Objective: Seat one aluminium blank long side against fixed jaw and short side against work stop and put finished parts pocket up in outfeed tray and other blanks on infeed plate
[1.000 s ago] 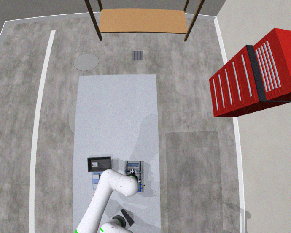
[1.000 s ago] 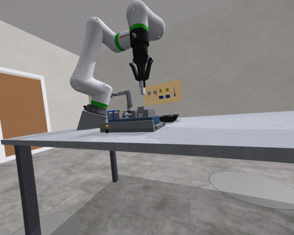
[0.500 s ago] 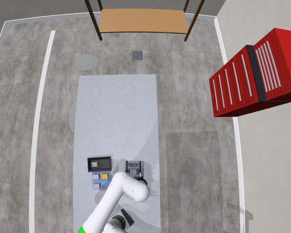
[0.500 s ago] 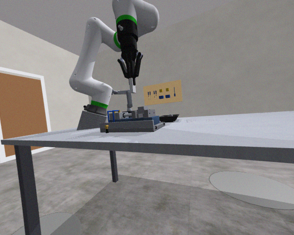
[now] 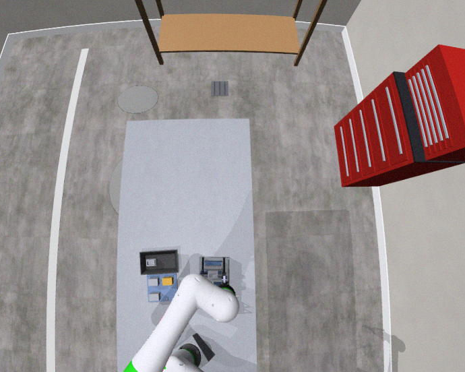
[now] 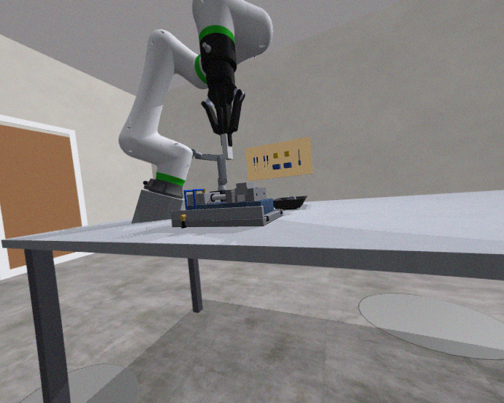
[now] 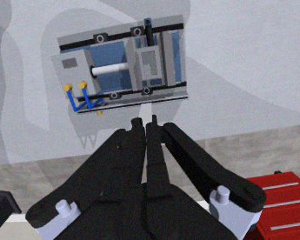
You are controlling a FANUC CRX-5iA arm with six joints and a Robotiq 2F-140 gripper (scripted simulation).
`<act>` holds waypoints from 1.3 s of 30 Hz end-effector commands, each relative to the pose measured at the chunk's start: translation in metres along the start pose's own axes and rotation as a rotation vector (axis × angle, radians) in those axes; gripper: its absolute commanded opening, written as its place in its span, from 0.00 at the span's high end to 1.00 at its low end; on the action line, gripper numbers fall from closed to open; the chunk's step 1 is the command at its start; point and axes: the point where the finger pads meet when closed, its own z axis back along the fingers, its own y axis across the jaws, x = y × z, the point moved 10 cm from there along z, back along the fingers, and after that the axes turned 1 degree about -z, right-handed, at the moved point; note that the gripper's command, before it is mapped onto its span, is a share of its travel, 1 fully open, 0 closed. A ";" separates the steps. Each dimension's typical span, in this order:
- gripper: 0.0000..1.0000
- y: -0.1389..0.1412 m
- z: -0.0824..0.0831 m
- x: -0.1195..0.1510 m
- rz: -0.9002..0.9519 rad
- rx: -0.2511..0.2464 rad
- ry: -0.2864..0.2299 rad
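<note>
My gripper (image 5: 224, 279) (image 6: 227, 141) (image 7: 147, 111) is shut, with an aluminium blank held between its fingertips. It hangs in the air above the vise's hose side in the exterior view. The vise (image 5: 213, 259) (image 6: 226, 214) (image 7: 109, 83) is open. A grey part with a pocket (image 7: 149, 63) (image 6: 244, 187) (image 5: 213, 274) is pocket up at its opening, between the moving jaw and fixed jaw (image 7: 169, 58); its seating depth is unclear. The work stop (image 7: 149, 35) is beside it. The infeed plate (image 5: 160, 292) holds aluminium blanks (image 5: 153, 282) (image 5: 154, 296) and a brass blank (image 5: 167, 281). The outfeed tray (image 5: 178, 262) holds one pocketed part (image 5: 150, 262).
Blue hoses with yellow ends (image 7: 83, 89) (image 6: 194, 197) rise from the vise's hose side. The dark tray rim (image 6: 304, 198) stands behind the vise in the exterior view. The arm (image 5: 193, 296) partly covers the vise from above. A red cabinet (image 5: 385, 136) stands beyond the table.
</note>
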 end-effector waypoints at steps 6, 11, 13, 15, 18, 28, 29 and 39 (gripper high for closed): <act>1.00 0.000 0.000 0.000 0.000 0.000 0.000; 1.00 0.000 0.000 -0.001 0.000 0.000 0.000; 1.00 0.003 0.000 -0.014 0.000 0.000 -0.001; 1.00 0.003 0.000 -0.014 0.000 0.000 -0.001; 1.00 0.009 0.000 -0.052 0.000 0.000 -0.001; 0.60 0.011 0.000 -0.066 0.000 0.000 0.000; 0.60 0.011 0.000 -0.066 0.000 0.000 0.000; 0.60 0.011 0.000 -0.066 0.000 0.000 0.000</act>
